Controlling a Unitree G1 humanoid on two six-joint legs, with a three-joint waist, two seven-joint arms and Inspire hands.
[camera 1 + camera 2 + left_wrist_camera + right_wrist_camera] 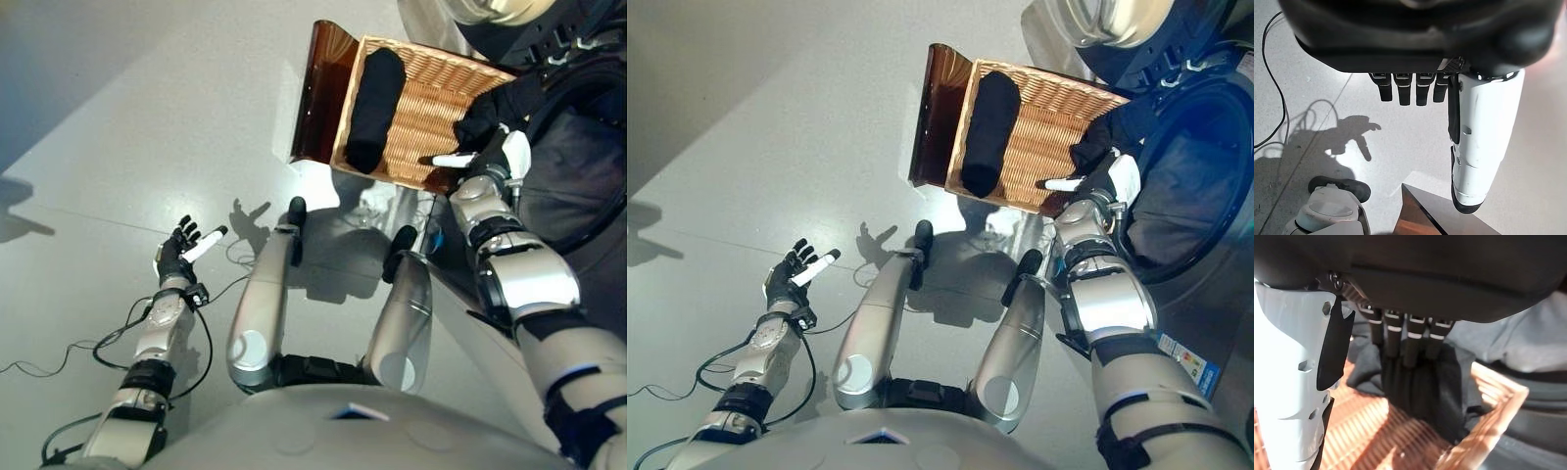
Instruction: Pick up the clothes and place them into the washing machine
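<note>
A wicker basket (431,61) stands on a brown wooden stand ahead. A rolled black garment (375,98) lies along its left half. A second dark cloth (502,106) is bunched at the basket's right corner, draped against the rim. My right hand (490,152) is at that corner. In the right wrist view its fingers (1410,340) reach straight down onto the dark cloth (1420,391), and the white-covered thumb (1293,382) stands apart. The washing machine's open drum (1195,186) is just right of the basket. My left hand (181,250) hovers open over the floor at far left, holding nothing.
The brown stand sticks out along the basket's left side. Greyish clothing (573,147) shows inside the drum, and the machine's round door (1107,20) is at the top right. Grey floor spreads to the left.
</note>
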